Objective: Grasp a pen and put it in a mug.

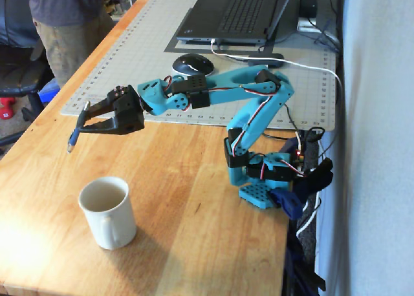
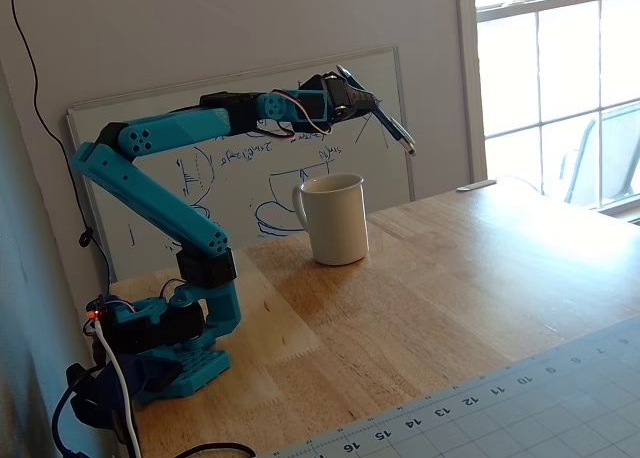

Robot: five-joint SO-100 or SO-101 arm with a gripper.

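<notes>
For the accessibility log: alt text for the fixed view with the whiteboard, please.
A blue arm holds a pen in its gripper above and just right of a white mug on a wooden table, pen tip slanting down to the right. A scribbled whiteboard leans on the wall behind.

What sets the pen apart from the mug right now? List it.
The pen is thin and dark; the mug is wide and off-white. The pen hangs tilted in the air, held by the gripper; the mug stands upright on the table. The pen is above the table, the mug on it.
</notes>
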